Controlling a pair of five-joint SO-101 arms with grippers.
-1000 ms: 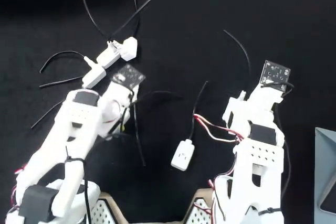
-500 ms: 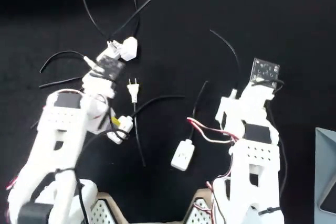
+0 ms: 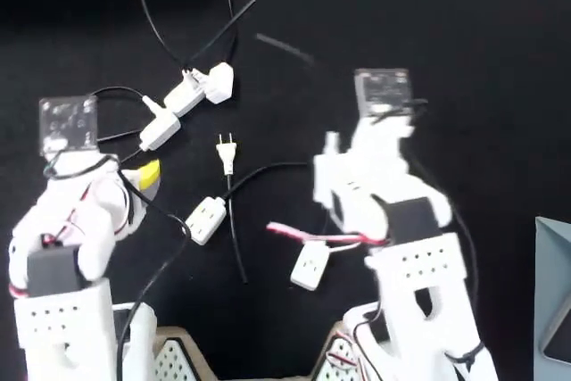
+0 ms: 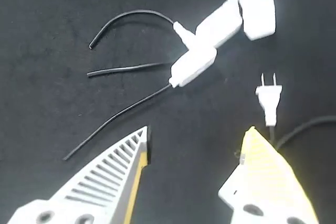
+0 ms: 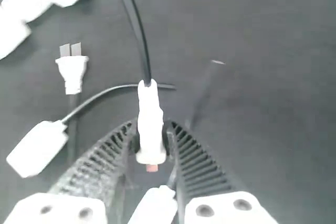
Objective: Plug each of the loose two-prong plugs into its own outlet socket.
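Observation:
A loose white two-prong plug [image 3: 226, 151] lies mid-table, also seen as plug [image 4: 269, 98] and plug [image 5: 72, 69]. Its black cord runs toward a white socket [image 3: 207, 219]. A second socket [image 3: 310, 265] lies nearer the arm bases. My left gripper [image 4: 194, 156] is open and holds nothing, short of the loose plug; its yellow fingertip [image 3: 148, 176] shows at the left. My right gripper [image 5: 151, 145] is shut on another white plug [image 5: 149, 124], whose black cord [image 5: 134, 24] leads away from it. The right arm [image 3: 384, 185] hangs over the table's middle.
Two plug-and-socket pairs [image 3: 189, 91] [image 3: 161, 127] lie joined at the back left, with black cords fanning out around them. A grey object [image 3: 555, 292] sits at the right edge. Red and white arm wires [image 3: 312, 236] hang over the nearer socket.
The left arm has pulled back to the left, uncovering the loose plug and a socket. The right arm has swung left toward the middle, carrying its plug and trailing cord.

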